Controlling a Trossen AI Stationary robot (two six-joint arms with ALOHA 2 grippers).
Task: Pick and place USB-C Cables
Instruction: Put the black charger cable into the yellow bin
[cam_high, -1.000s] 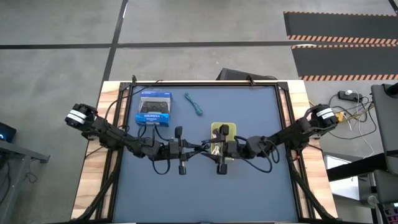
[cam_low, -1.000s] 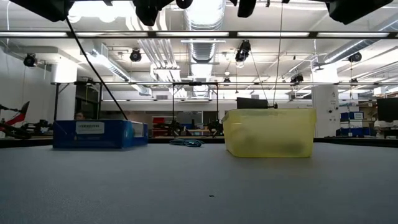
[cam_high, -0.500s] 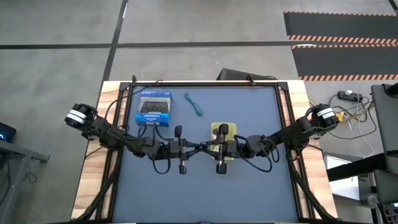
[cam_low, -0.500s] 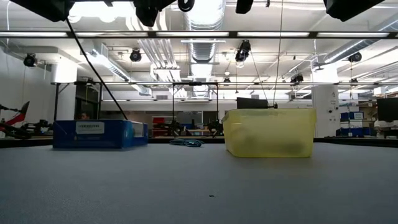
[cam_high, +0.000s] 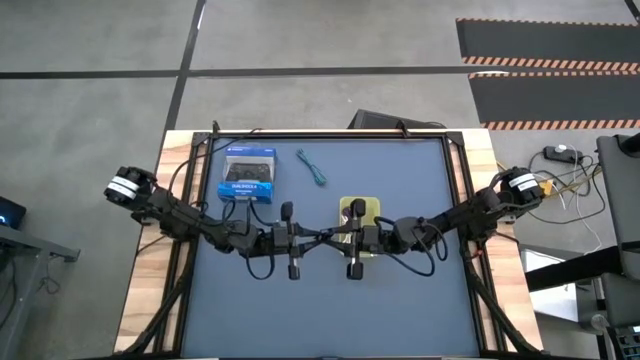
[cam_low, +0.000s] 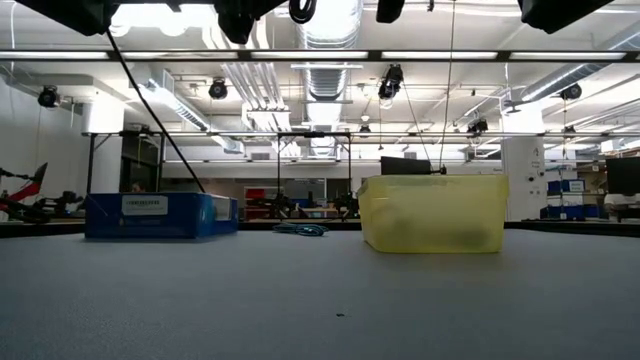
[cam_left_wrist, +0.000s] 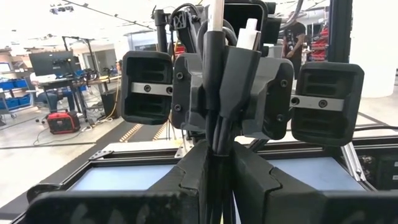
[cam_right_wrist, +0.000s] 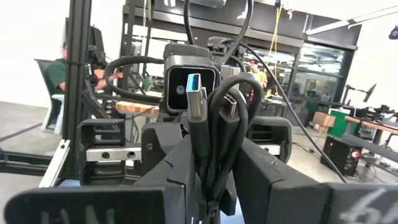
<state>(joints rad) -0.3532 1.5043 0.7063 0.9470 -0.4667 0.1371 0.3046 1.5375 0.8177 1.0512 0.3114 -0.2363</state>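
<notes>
Midair, both grippers meet just left of the translucent yellow plastic bin (cam_high: 359, 212): the right gripper (cam_right_wrist: 208, 186) pinches a black bundled USB-C cable (cam_right_wrist: 214, 134), and the left gripper (cam_left_wrist: 217, 177) pinches the same dark cord. Seemingly a handover; next, one releases, then binning. A teal-blue cable (cam_high: 312, 166) waits beyond the bin.

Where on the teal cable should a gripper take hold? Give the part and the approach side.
Best guess: grip the teal cable at its middle, coming straight down from above, fingers across its diagonal line. It lies flat and thin on the mat, apart from the blue box and yellow bin.
</notes>
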